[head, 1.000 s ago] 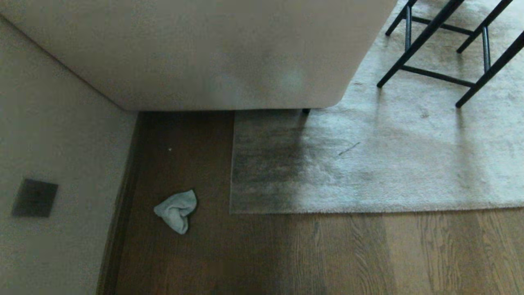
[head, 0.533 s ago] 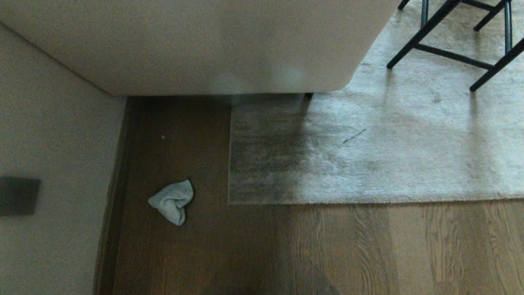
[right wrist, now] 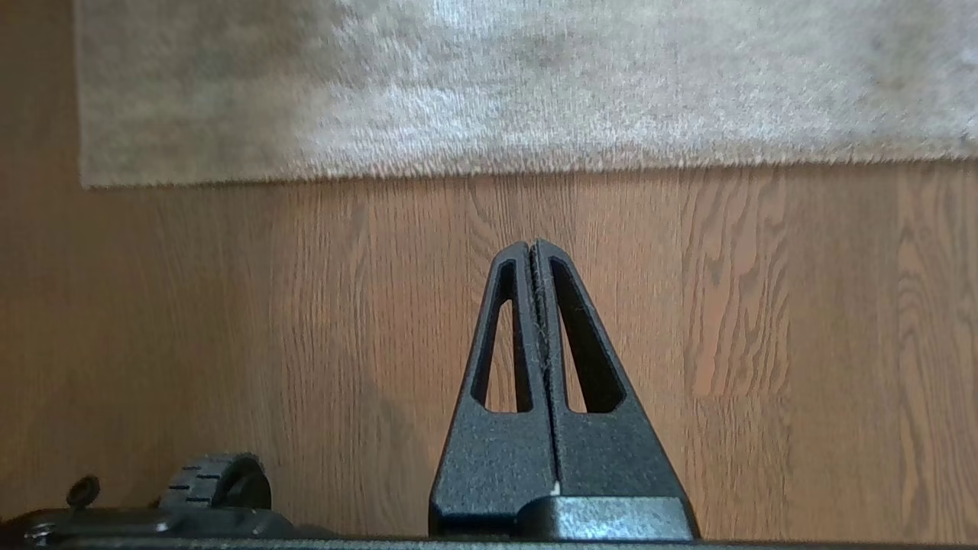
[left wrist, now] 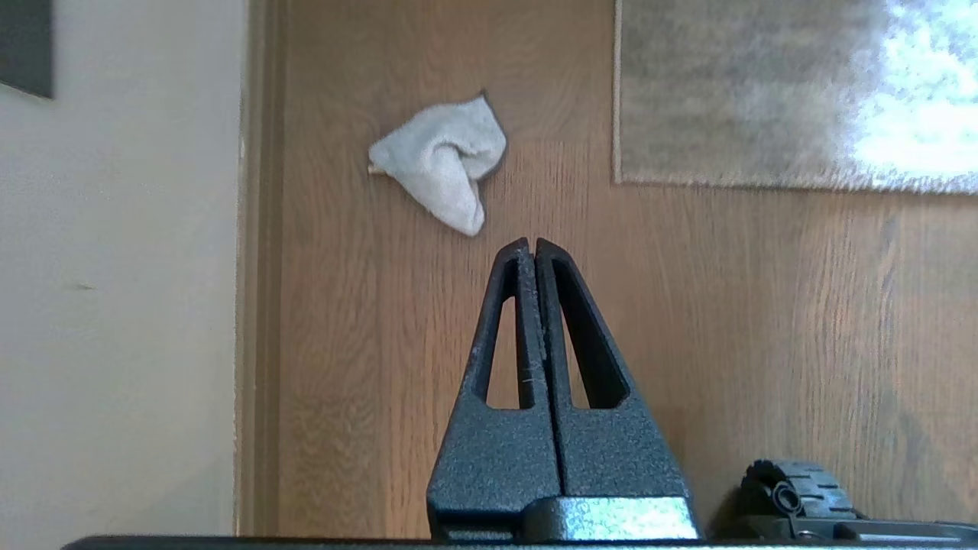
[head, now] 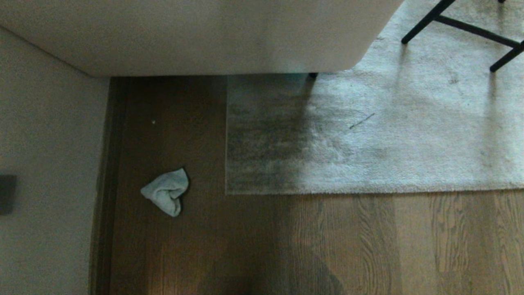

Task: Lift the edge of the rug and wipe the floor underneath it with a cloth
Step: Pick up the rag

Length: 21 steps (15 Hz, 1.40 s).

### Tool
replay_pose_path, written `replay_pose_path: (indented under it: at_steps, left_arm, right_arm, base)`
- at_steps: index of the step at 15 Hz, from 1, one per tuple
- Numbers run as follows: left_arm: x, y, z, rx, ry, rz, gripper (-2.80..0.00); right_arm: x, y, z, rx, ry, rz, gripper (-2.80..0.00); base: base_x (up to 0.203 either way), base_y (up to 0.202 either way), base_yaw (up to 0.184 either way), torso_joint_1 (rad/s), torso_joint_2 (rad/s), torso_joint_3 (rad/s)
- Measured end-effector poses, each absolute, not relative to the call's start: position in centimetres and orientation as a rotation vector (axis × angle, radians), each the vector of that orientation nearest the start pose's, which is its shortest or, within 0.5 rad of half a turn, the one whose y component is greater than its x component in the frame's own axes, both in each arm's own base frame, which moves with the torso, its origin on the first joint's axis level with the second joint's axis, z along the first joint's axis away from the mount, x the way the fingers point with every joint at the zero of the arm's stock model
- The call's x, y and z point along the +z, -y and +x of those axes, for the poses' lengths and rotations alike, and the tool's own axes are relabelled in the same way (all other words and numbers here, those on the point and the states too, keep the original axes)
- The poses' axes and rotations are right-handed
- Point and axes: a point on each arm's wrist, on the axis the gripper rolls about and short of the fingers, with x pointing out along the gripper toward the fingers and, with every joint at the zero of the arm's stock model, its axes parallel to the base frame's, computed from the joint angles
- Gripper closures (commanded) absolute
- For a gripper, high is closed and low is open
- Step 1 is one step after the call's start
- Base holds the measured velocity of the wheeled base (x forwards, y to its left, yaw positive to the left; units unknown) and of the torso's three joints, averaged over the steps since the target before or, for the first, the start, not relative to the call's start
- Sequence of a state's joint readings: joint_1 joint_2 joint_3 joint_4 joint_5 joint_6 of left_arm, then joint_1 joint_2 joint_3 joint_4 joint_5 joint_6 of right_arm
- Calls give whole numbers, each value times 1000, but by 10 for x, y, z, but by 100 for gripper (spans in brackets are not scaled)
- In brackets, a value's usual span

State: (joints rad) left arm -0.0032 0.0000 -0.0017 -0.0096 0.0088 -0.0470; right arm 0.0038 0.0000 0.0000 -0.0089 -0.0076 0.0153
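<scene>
A: Where is the cloth (left wrist: 443, 164) now?

B: Crumpled on the floor (left wrist: 733, 328), lying ahead of the left tool (left wrist: 532, 243) and a little toward the wall side, apart from its tips. Nothing holds it.

A: And the rug edge (right wrist: 497, 169)?

B: Flat on the planks, not lifted. Its hem runs straight across ahead of the right tool (right wrist: 532, 244), with bare floor between the two. The square corner (head: 227, 191) sits beside the cloth, on the far side of it from the wall (head: 45, 139).

A: What has changed over the last second?

B: Only the framing. In the head view the whole scene has slid: the sofa base (head: 196, 37) and the black chair legs (head: 462, 28) sit higher in the picture, and the dark wall plate (head: 6, 194) has nearly left the frame. Cloth and rug keep the same spacing from each other, so I read that as the camera moving, not the things.

A: The tools themselves?

B: Both are pinched fully together, empty, pointing down over the floor. Neither appears in the head view.

A: So what does that mean for the task?

B: I judge the work has not started. The robot seems to be settling its view over the corner. The left tool would have to spread before it can take the cloth, and the right one looks best placed for the hem.
</scene>
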Motion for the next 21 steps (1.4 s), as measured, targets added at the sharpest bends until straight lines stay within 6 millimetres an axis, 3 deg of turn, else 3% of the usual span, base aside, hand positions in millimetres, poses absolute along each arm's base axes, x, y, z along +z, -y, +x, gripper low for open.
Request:
replay_pose_path:
  at_steps: [21]
  left_arm:
    - [77, 0, -23, 6, 13, -57, 0]
  right_arm:
    - [76, 0, -23, -3, 9, 16, 0]
  base:
    - [0, 0, 0, 3, 1, -197]
